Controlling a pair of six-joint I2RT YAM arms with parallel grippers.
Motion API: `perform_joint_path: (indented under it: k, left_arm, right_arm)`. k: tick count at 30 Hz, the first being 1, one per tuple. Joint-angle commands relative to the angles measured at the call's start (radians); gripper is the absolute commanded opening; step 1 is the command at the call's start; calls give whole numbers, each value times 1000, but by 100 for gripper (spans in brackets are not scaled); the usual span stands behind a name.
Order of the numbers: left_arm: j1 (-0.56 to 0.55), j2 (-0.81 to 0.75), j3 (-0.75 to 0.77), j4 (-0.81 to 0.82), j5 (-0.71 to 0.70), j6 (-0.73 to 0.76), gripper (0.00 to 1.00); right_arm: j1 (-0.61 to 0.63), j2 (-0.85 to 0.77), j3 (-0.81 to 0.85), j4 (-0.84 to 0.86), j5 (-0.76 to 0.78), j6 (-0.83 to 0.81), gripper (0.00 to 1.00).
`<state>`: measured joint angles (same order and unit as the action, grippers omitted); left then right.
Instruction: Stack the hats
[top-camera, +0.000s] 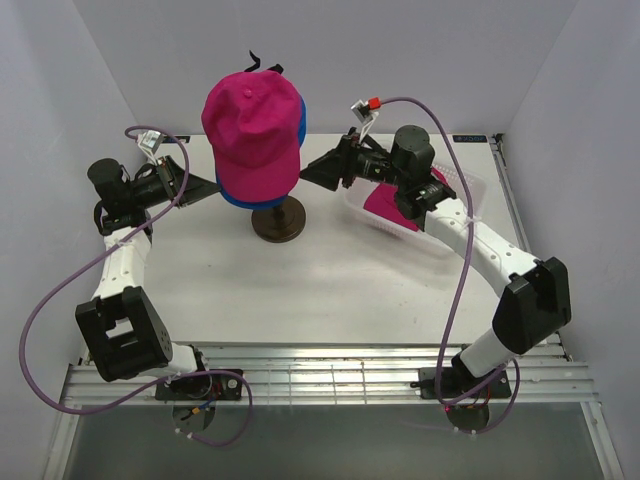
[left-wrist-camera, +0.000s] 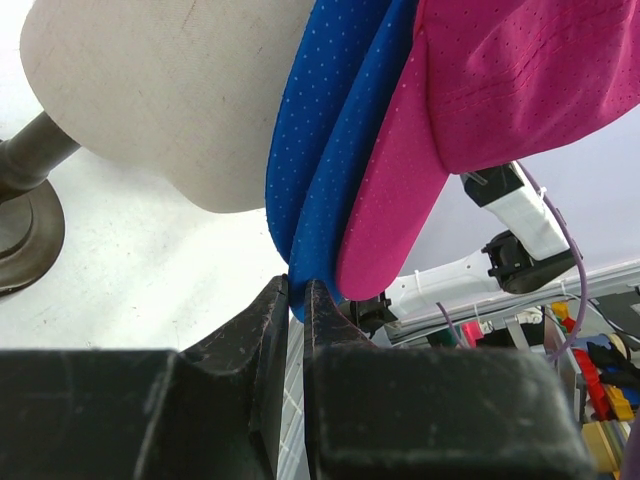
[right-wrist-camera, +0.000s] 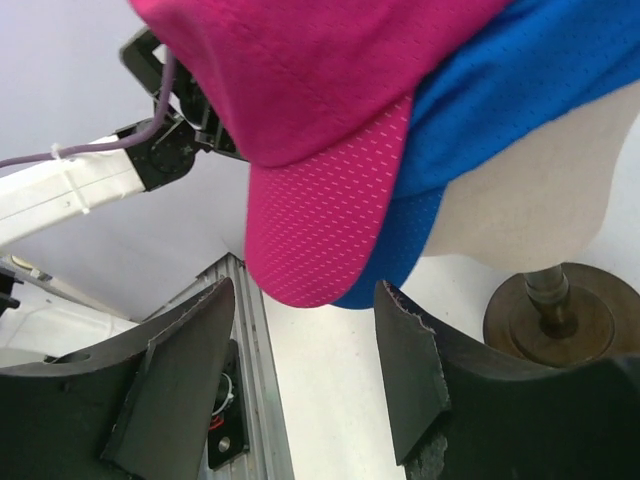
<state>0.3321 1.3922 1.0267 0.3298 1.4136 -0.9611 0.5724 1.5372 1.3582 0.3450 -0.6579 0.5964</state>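
Observation:
A magenta hat (top-camera: 250, 115) sits on top of a blue hat (top-camera: 240, 199), both on the cream mannequin head. In the left wrist view my left gripper (left-wrist-camera: 297, 285) is shut on the lower edge of the blue hat's (left-wrist-camera: 330, 150) brim, with the magenta brim (left-wrist-camera: 390, 220) lying against it. My left gripper (top-camera: 212, 188) is at the hats' left side. My right gripper (top-camera: 305, 172) is at their right side. It stands open (right-wrist-camera: 304, 287), and the tips of the magenta brim (right-wrist-camera: 320, 220) and blue brim (right-wrist-camera: 480, 130) hang just between its fingers, untouched. A second magenta hat (top-camera: 385, 205) lies in the basket.
The mannequin head (left-wrist-camera: 170, 90) stands on a dark round stand (top-camera: 277, 222) at the table's back centre. A white mesh basket (top-camera: 425, 238) sits at the back right, under my right arm. White walls close in the back and both sides.

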Motion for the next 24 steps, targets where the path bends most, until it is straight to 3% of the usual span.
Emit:
perform_joint_path:
  k: [1,24]
  left_arm:
    - [12,-21,-7,11,-24,4,0]
    - [12,-24,-14,11,-39,-5,0]
  right_arm:
    - [0,15,39,68,7,17,64]
    - [3,123,65,193,-60,146,57]
